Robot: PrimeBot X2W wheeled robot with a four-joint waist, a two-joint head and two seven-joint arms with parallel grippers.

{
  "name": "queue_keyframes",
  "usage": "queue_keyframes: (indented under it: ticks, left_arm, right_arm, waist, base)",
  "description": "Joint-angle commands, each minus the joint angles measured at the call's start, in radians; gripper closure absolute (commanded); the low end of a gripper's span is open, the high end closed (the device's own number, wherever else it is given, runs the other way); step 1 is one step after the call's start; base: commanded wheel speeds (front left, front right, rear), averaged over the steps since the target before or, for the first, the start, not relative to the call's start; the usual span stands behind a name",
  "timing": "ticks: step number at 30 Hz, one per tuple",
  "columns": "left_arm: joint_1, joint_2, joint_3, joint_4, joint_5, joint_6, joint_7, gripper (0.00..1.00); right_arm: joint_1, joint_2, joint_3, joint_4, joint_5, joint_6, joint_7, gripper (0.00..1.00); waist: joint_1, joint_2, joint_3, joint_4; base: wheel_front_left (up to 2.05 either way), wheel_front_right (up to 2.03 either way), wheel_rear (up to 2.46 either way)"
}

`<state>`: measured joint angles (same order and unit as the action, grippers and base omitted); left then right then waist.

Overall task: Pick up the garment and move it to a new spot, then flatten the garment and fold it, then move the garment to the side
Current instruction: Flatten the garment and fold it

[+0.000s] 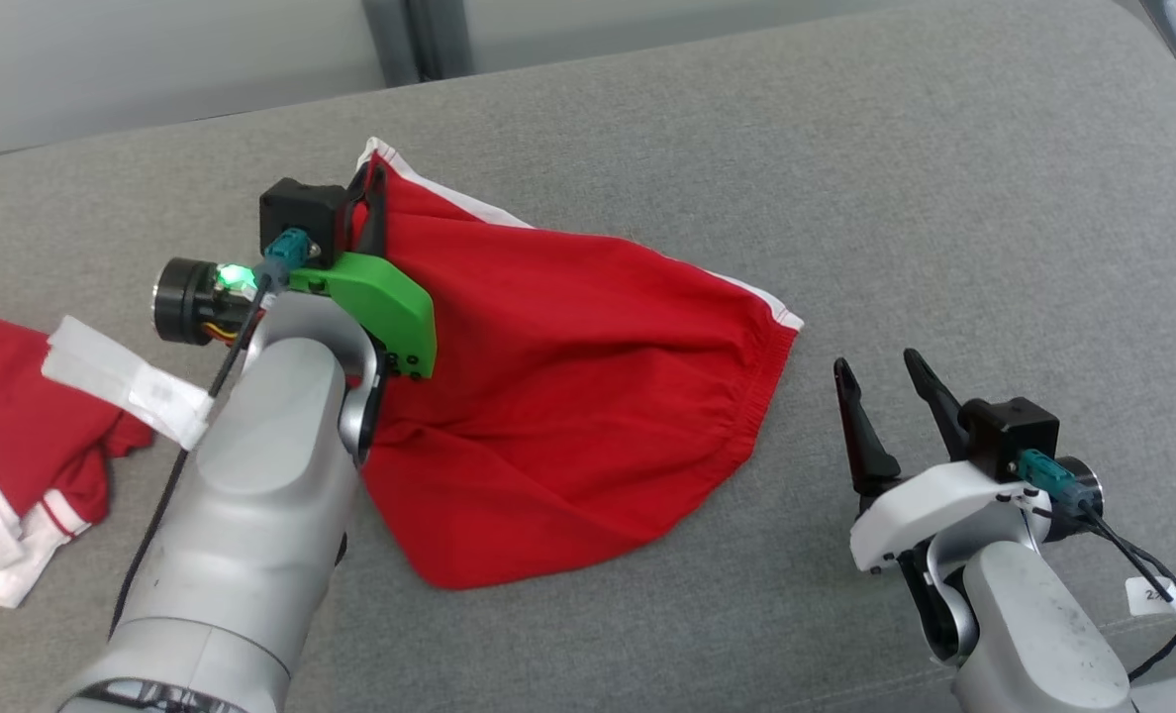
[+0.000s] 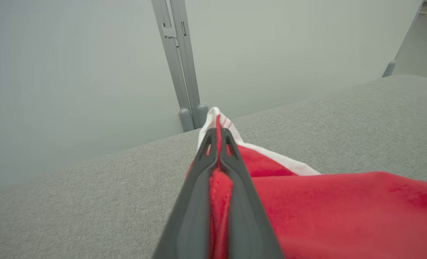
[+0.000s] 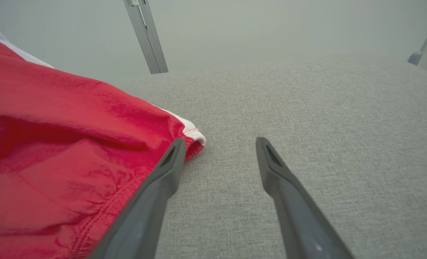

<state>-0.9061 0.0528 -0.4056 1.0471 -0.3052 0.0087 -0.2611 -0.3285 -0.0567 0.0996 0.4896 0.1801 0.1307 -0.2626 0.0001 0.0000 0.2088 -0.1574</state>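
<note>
Left gripper (image 2: 219, 138) pinches garment (image 1: 568, 396) corner (wrist view resolves cloth between fingers (image 2: 195, 201)).

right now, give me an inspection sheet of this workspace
surface: grey cushion, woven fabric
job's things: red garment, white-trimmed, rumpled, unfolded
clutter: red and white clothes heaped at the robot's left
grippers: left gripper shut on the red garment's corner; right gripper open, near the elastic hem, holding nothing
cables: black cable along the left forearm; tagged black cable at the right wrist
surroundings: pale wall, metal post behind the cushion
</note>
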Motion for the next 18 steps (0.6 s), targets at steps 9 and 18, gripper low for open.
queue_keyframes:
  ticks: [9,18]
  left_arm:
    - [0.360,0.003,0.037,-0.378,0.043,0.014,-0.003,1.00]
    - [0.678,0.006,0.124,-0.505,0.055,0.026,-0.003,1.00]
  right_arm:
    - [0.088,-0.001,-0.042,0.016,-0.018,0.000,-0.003,0.00]
    - [0.128,0.002,-0.039,0.021,-0.011,0.000,-0.003,0.00]
  waist:
    - [-0.0001,0.0000,-0.165,0.141]
    - [-0.0001,0.0000,-0.203,0.154]
  base:
    - [0.00,0.00,0.00]
    - [0.00,0.00,0.00]
